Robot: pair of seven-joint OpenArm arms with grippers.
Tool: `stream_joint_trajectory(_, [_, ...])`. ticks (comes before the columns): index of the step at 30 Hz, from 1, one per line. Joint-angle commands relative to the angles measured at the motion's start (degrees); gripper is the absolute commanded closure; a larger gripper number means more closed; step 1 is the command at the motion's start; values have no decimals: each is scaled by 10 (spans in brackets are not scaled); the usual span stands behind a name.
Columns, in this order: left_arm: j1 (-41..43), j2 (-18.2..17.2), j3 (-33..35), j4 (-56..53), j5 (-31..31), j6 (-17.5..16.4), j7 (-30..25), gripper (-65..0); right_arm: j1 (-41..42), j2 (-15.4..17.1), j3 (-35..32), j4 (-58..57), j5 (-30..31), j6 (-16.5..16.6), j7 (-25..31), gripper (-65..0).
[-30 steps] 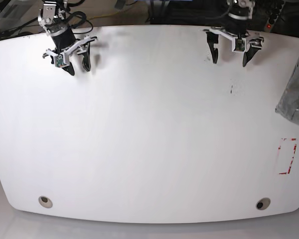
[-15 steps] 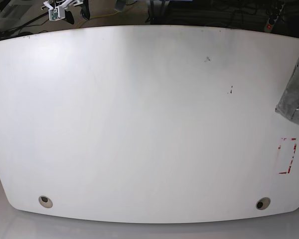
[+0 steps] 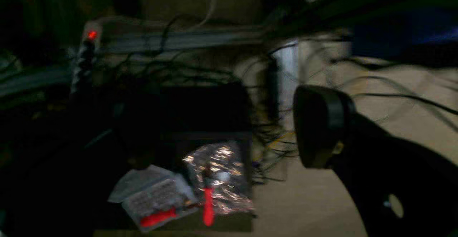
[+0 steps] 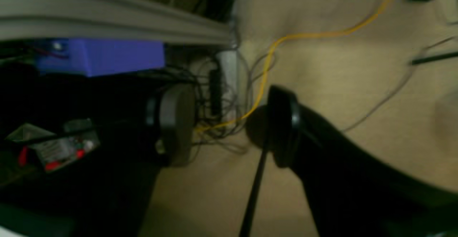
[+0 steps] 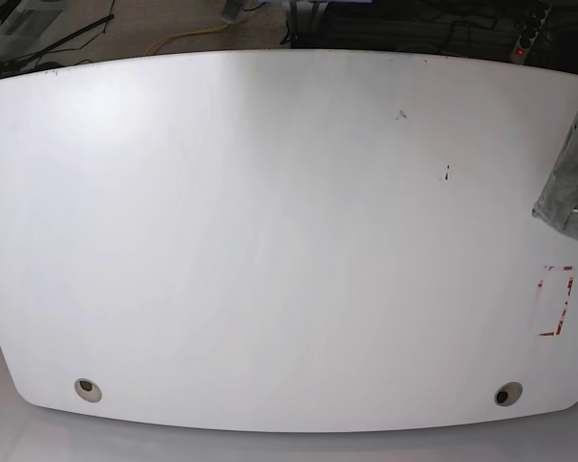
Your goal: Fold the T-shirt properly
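Observation:
The T-shirt (image 5: 570,188) lies crumpled in a grey heap at the table's right edge, partly cut off by the base view, with a dark printed letter showing at its top. Neither arm appears in the base view. In the left wrist view my left gripper (image 3: 214,129) hangs over the floor and cables. One black finger (image 3: 318,126) shows on the right, the other is lost in the dark, and nothing is held. In the right wrist view my right gripper (image 4: 229,126) is open, with both pads apart and only floor and cables between them.
The white table (image 5: 270,241) has a red-outlined rectangle mark (image 5: 556,300) near its right edge and two round holes (image 5: 88,389) (image 5: 508,394) near the front. Behind the table are cables, a power strip with a red light (image 3: 92,35) and a yellow cable (image 4: 272,51).
Both grippers hung over the table's far edge a second ago. They have pulled back out of the base view, the right-side arm first. The T-shirt has not moved.

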Motion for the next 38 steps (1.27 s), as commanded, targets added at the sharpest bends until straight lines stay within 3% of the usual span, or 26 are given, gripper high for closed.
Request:
stream_joint_trajectory(1, [-23,-3,-1,-63,0,1,-10,-531,12,17,-19,-59,6,1,5,-306])
stream_joint_trajectory(10, [-169,-15,0,-256,3,2,6,-531,145,18,-100,-243,6,-2,5,-304])
stream_joint_trajectory(22, [-381,-20,-1,-540,2,2,27,-531,309,13,-209,-413,6,-90,5,-304])
stream_joint_trajectory(28, [-465,-20,0,-671,2,2,25,-531,363,9,-242,-482,7,-109,5,-306])
stream_joint_trajectory(38, [-504,-17,0,-695,2,2,28,-531,422,-8,-242,-541,7,-109,5,-309])
